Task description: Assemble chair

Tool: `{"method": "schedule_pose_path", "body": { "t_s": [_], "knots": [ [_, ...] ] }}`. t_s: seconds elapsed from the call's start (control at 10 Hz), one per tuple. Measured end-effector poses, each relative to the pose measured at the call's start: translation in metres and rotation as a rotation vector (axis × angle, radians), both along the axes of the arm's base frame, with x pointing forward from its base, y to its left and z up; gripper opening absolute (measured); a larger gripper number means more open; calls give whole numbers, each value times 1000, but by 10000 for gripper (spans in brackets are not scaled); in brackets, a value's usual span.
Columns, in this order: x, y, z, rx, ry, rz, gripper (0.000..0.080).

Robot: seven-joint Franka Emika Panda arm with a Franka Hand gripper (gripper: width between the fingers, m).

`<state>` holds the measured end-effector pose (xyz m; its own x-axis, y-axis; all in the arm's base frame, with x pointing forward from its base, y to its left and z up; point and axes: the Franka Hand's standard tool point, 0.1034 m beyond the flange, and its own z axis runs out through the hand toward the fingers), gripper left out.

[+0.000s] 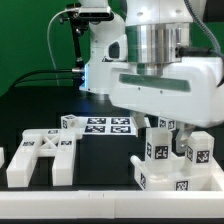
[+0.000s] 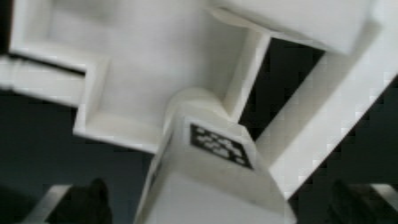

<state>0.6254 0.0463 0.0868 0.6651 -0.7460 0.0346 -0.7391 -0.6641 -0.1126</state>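
Tool (image 1: 166, 124) hung low | chair parts (image 1: 170, 160) stood on table (image 1: 105, 150) just beneath it | opening hidden, couldn't tell its grip | parts looked light, stiff, slick | pinch across flat sides

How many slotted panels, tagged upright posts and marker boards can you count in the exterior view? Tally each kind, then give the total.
Slotted panel: 1
Tagged upright posts: 2
Marker board: 1
Total: 4
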Motion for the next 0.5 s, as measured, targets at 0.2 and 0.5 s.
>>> {"method": "schedule_pose_path", "body": {
  "t_s": [0.2,0.5],
  "knots": [
    [-4,-1,2,-27,-12,268,643],
    [-4,-4,0,-76,-23,650,649]
  ]
}}
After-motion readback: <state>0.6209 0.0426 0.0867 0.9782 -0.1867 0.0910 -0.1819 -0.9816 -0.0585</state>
